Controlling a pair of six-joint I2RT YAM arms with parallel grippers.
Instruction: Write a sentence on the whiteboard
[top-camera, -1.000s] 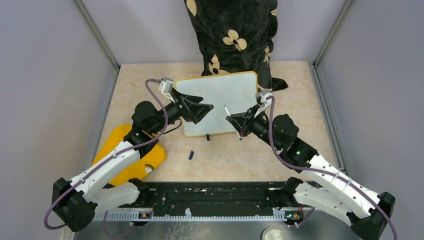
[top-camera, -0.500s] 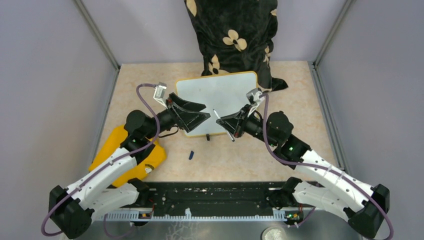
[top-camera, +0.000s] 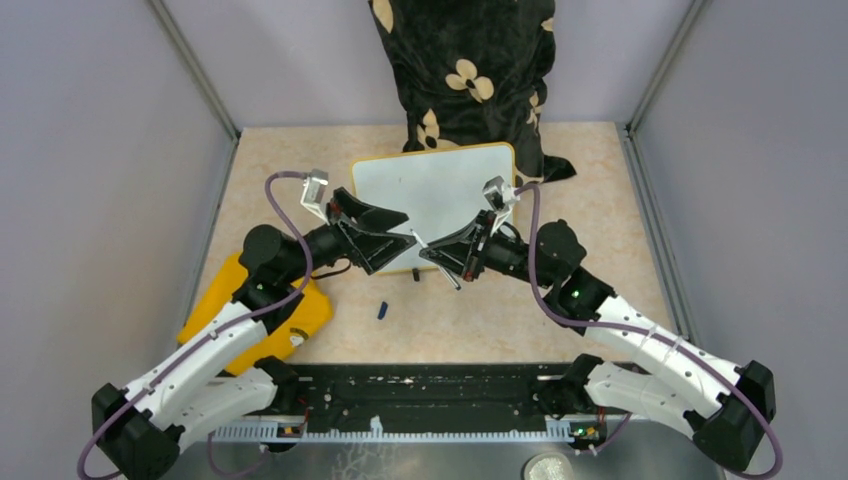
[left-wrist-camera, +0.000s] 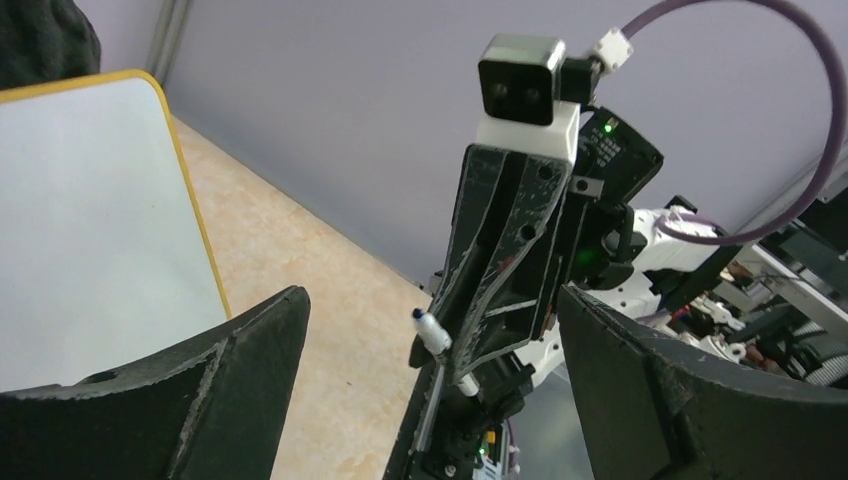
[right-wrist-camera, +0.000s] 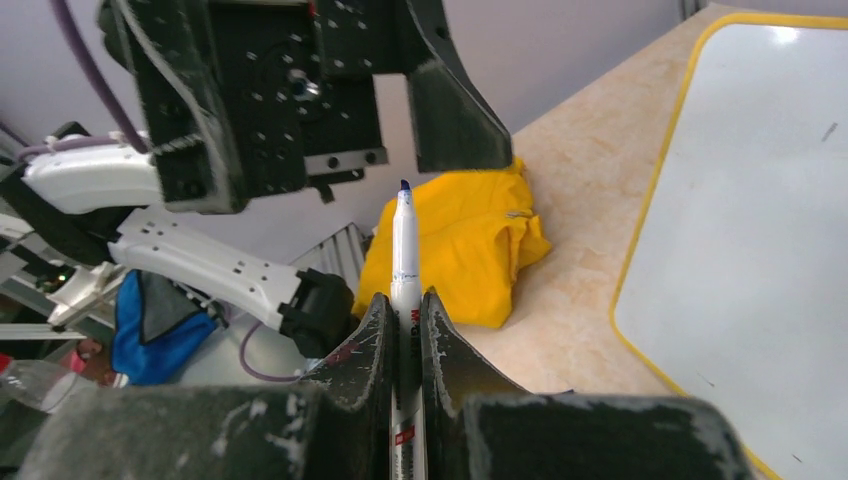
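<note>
1. The whiteboard (top-camera: 440, 185) lies flat at the middle of the table (top-camera: 600, 200), its far edge against a dark flowered cloth (top-camera: 460, 70). That puts it within reach of both arms. Its face carries no sentence.
2. The yellow cloth (top-camera: 305, 320) lies bunched near the left arm, well apart from the board. It is probably kept there for wiping.
3. The left gripper (top-camera: 410, 226) hangs over the board's near edge with its jaws spread as wide as they go, holding nothing. It faces the other gripper, so I judge it is ready to take or steady the pen.
4. The right gripper (top-camera: 432, 255) is clamped tight on a marker (right-wrist-camera: 405, 250), gripping the barrel partway along so the tip end sticks out beyond the fingers.
5. A small blue piece (top-camera: 382, 310) lies on the table just in front of the board. It is likely the cap, set aside so the tip is free.
6. Only the top view shows the whole layout: both grippers nose to nose above the board's near edge, with neither touching it.
7. The right wrist view shows the marker's bare blue tip aimed at the left gripper's open jaws. It also shows a few faint specks on the board.
8. Only the left wrist view shows the marker lying slantwise across the right gripper, seen between the left fingers.
</note>
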